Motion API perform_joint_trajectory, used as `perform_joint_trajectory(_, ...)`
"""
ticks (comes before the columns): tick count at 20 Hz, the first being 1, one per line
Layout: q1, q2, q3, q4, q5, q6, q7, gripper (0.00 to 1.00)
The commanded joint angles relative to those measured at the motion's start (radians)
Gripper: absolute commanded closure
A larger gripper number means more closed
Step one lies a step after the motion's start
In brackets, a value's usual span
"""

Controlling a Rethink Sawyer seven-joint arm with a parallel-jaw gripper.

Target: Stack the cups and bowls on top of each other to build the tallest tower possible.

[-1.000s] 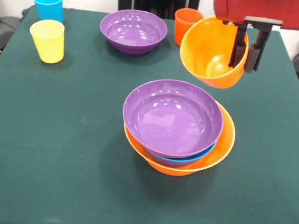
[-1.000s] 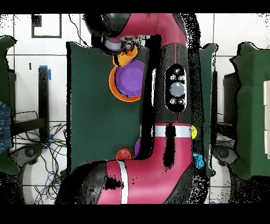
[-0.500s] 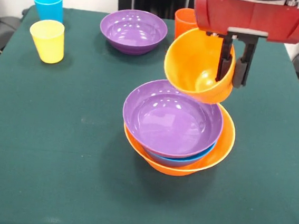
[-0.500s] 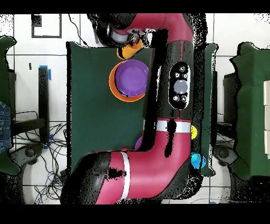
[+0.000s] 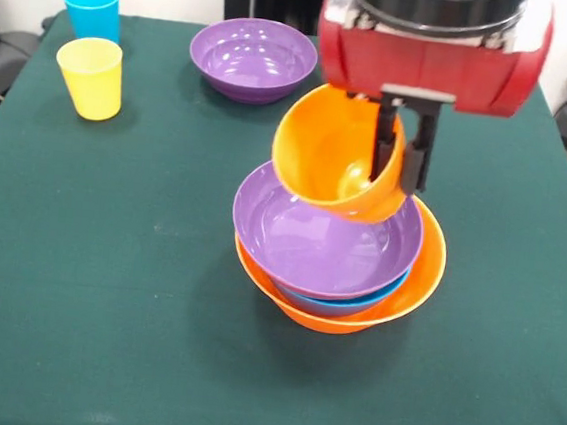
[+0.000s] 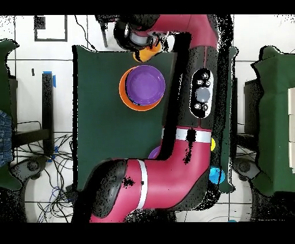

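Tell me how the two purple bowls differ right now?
The far purple bowl stands alone on the table; the near purple bowl sits nested on a blue bowl inside a large orange bowl. The far one is in the open, while the near one has a tilted small orange bowl hanging over it, held by the gripper. Both are wide, glossy, upright and empty.

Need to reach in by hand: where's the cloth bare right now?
Bare: near edge in front of the stack, and the left side below the yellow cup. Right of the stack also bare. Crowded: far side, with the purple bowl, cups, and the claw holding the orange bowl over the stack.
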Motion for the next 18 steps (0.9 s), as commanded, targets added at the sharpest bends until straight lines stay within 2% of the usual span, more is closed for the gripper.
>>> perform_joint_trajectory(1, -0.018, 0.056, 0.048, -0.034, -0.049, 0.057, 0.026, 1.00)
perform_joint_trajectory(6, -0.026, 0.076, 0.073, -0.038, -0.021, 0.073, 0.028, 1.00)
perform_joint_trajectory(10, -0.034, 0.071, 0.058, -0.008, -0.003, 0.038, 0.035, 1.00)
perform_joint_trajectory(16, -0.016, 0.063, 0.025, 0.018, -0.011, 0.003, 0.049, 1.00)
perform_joint_trajectory(18, -0.002, 0.079, 0.032, -0.026, -0.036, 0.024, 0.063, 1.00)
